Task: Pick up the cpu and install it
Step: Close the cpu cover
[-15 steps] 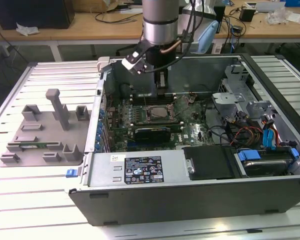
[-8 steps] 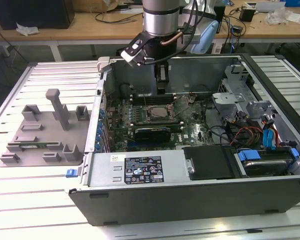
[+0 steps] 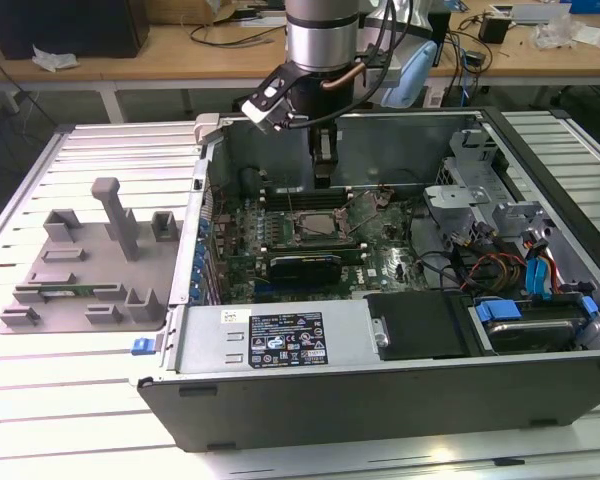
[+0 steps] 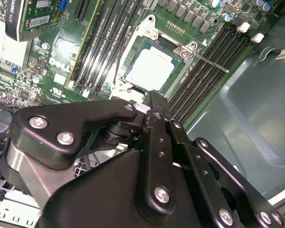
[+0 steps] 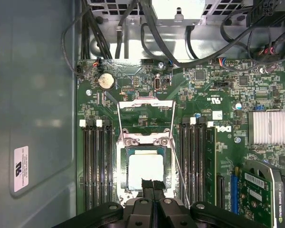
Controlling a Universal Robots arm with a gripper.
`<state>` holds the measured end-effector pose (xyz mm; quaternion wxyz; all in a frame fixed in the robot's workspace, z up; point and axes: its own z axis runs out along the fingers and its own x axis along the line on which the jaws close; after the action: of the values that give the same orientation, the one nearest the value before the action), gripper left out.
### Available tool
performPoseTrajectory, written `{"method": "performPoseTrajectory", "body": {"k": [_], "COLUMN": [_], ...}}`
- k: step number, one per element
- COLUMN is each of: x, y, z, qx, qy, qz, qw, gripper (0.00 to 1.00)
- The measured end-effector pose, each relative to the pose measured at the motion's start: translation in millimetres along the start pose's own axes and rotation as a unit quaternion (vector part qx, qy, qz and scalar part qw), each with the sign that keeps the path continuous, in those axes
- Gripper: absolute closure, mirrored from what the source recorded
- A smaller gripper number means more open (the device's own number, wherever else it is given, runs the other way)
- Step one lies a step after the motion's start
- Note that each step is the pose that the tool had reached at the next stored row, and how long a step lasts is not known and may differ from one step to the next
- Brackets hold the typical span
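Note:
The cpu [image 5: 145,170] lies flat in the open socket on the motherboard, its silver top bright [image 4: 149,69]. The socket's hinged frame [image 5: 145,116] is flipped up and its thin lever [image 4: 205,58] sticks out to one side. My gripper [image 5: 152,183] hovers just above the chip's edge, its two black fingers pressed together with nothing between them [image 4: 152,99]. In the exterior view the gripper [image 3: 323,178] hangs inside the open computer case, over the socket [image 3: 315,225].
Black memory slots [image 5: 95,166] flank the socket on both sides. A graphics card [image 5: 263,190] and a silver heatsink [image 5: 268,127] lie nearby. Cables [image 3: 490,265] and drive bays fill the case at the exterior view's right. A grey fixture tray [image 3: 90,265] sits outside the case on the left.

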<state>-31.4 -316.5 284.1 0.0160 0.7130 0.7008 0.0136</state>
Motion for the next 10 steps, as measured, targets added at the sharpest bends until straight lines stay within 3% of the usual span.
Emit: {"method": "performPoseTrajectory", "body": {"k": [4,5,6,10], "x": [0.0,0.0,0.3,0.5], "y": [0.1,4.3,15.8,32.2], "z": [-0.2,-0.2,0.5,1.5], "qx": [0.0000,0.0001,0.0001,0.0002], "qy": [0.0000,-0.0002,-0.0001,0.0000], "qz": [0.000,0.000,0.000,0.000], "qw": [1.0000,1.0000,1.0000,1.0000], "gripper": [0.89,0.89,0.89,0.89]}}
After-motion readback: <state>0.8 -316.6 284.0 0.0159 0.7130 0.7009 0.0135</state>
